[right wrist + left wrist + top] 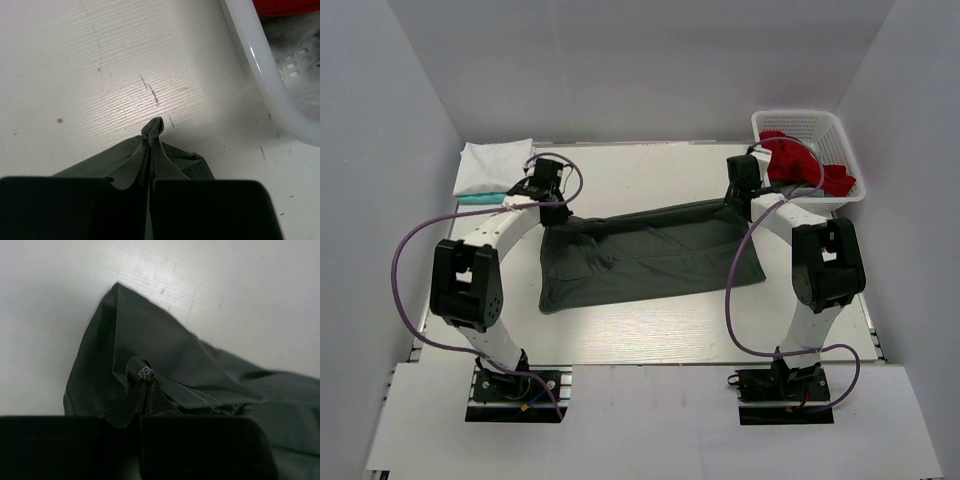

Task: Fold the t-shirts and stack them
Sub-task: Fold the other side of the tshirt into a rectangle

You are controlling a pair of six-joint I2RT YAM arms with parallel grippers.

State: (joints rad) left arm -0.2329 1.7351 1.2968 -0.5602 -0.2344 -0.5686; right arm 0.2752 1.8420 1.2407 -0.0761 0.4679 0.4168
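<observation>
Both arms hold the dark grey t-shirt (650, 255) by its far edge, stretched across the middle of the bench (650, 335).

The left end effector (142, 416) is closed on a bunched fold at the shirt's far-left corner, and the right end effector (150, 179) is closed on a small pinch of cloth at the far-right corner, near the white plastic basket (810, 120). The shirt lies spread and wrinkled between them, with its near edge resting on the bench. A folded white t-shirt (495, 165) lies on a teal t-shirt (480, 198) at the far left. A red t-shirt (798, 162) is heaped in the basket at the far right.
</observation>
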